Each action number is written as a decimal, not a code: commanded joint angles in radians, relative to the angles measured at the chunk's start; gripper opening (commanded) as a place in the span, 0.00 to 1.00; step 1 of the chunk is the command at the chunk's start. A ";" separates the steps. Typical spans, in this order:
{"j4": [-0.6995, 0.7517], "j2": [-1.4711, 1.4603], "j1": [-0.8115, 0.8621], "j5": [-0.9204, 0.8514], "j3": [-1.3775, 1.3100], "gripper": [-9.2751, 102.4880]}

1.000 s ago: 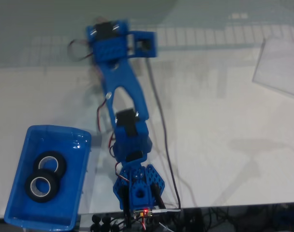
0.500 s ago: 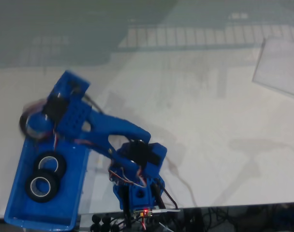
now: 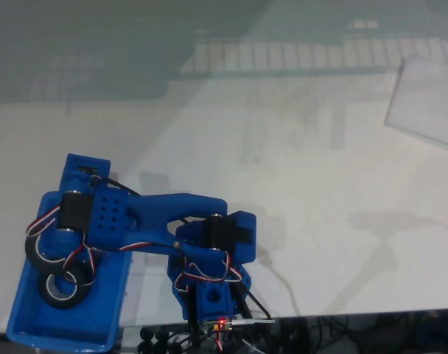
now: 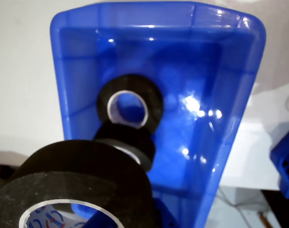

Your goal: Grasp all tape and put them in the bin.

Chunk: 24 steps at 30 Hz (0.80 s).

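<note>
The blue bin [image 3: 62, 335] stands at the table's front left in the fixed view. My gripper [image 3: 51, 247] hangs over its upper half, shut on a black tape roll [image 3: 38, 249] with a pale core. Below it a second roll [image 3: 62, 286] lies flat in the bin, and a third roll [image 3: 88, 267] peeks out from under the gripper. In the wrist view the held roll [image 4: 73, 185] looms large at the lower left, above the bin's floor. Two rolls rest inside the bin [image 4: 230, 95]: one [image 4: 130, 102] in full view, the other [image 4: 132, 142] half hidden behind the held roll.
The arm's base [image 3: 209, 295] sits at the table's front edge, right of the bin, with wires and dark cables below it. A pale translucent sheet [image 3: 430, 99] lies at the far right. The white tabletop [image 3: 320, 184] stretches between.
The arm swung from the middle of the table to the left with a tape roll in the gripper, then came down over the bin.
</note>
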 commanded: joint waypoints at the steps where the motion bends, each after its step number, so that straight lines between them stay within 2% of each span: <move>1: -0.009 0.015 0.006 0.009 -0.006 0.24; 3: -0.009 0.015 0.008 0.011 -0.006 0.32; 5: -0.011 0.018 0.008 0.011 -0.006 0.45; 9: -0.014 0.034 0.008 0.015 -0.006 0.52; 18: -0.023 0.051 0.063 -0.002 -0.009 0.53; 24: -0.092 0.078 0.308 -0.046 -0.006 0.53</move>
